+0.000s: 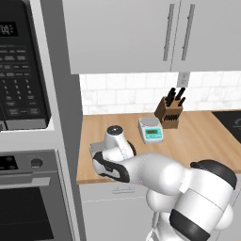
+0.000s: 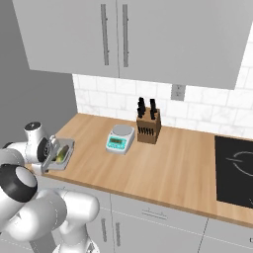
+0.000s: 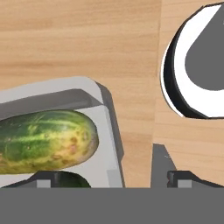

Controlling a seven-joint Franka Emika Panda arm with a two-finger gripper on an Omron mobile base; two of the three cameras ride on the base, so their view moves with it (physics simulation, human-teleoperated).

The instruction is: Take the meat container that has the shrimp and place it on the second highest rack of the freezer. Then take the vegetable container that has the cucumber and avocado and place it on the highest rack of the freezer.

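Note:
The vegetable container, a grey tub, sits at the counter's left end and peeks out beside the hand. A mottled green cucumber lies in it, with a darker green piece, likely the avocado, under it. My gripper is open and low over the tub's edge. One fingertip is inside the tub by the cucumber and the other is outside over the wood, so the tub's wall stands between them. In the right base view the gripper reaches the tub from the left. The meat container, the shrimp and the freezer are out of view.
A teal-faced kitchen scale and a wooden knife block stand mid-counter behind the tub. A black cooktop lies at the right. A microwave over an oven fills the tall unit to the left. Wall cabinets hang overhead.

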